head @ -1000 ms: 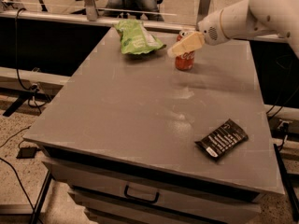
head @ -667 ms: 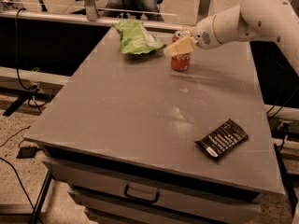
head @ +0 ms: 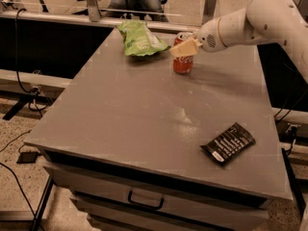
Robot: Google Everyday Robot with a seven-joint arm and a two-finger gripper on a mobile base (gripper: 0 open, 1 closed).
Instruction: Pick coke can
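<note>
Since the earlier frames the pincer (head: 185, 47) has slid a little to the left along the far part of the surface (head: 120, 114), and the coke can (head: 183, 64) has shifted slightly left with it. The pincer's beige end now lies across the upper part of the can, just below the silver top, which shows behind it. Whether the pincer is clamped on the can or merely set against it cannot be told. The can stands upright on the surface, its base down, near the far edge and right of centre. The white arm (head: 250, 18) reaches in from the upper right, and its rounded wrist is close to the can's right side. Just left of the can, apart from it, a green chip bag (head: 139, 38) lies crumpled at the far edge. Well apart from both, near the front right corner, a flat black wrapper (head: 228, 143) lies at a slant. Below the front edge of the surface is a drawer with a dark handle (head: 145, 199).
</note>
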